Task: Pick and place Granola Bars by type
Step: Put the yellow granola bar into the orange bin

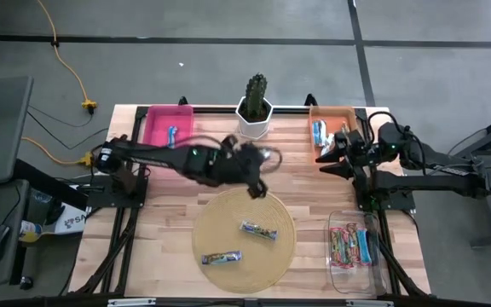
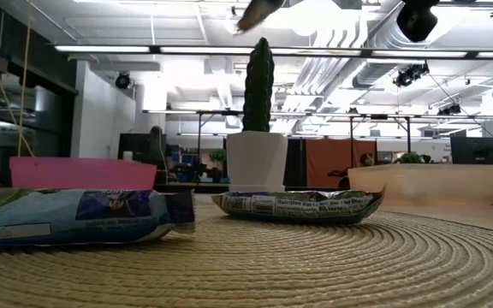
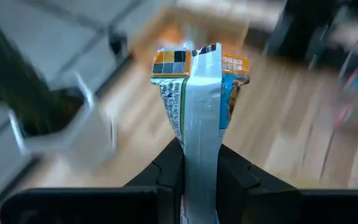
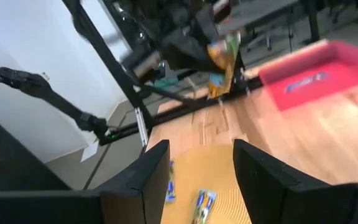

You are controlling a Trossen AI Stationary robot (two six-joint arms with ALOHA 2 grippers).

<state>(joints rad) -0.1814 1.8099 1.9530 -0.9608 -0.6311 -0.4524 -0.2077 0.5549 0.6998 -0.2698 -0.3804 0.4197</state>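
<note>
My left gripper (image 1: 257,188) is up in the air over the far edge of the round woven mat (image 1: 244,240), shut on a granola bar (image 3: 201,93) with an orange, blue and silver wrapper, also seen from the right wrist (image 4: 222,62). Two more granola bars lie flat on the mat, one (image 1: 258,230) near its middle and one (image 1: 222,257) nearer the front edge. My right gripper (image 1: 329,158) waits open beside the orange bin (image 1: 344,112), and nothing is between its fingers (image 4: 157,177). My left gripper pinches one end of the bar (image 3: 199,163) between its two fingers (image 3: 168,177). The rest of the bar sticks out past the fingertips, along the line of the fingers. It is lifted clear of the mat and the table, with its silver back seam toward the wrist camera.
A pink bin (image 1: 156,128) at the far left holds a blue bar. The orange bin at the far right holds several bars. A clear bin (image 1: 341,223) at the near right holds more. A potted cactus (image 1: 255,109) stands at the far middle.
</note>
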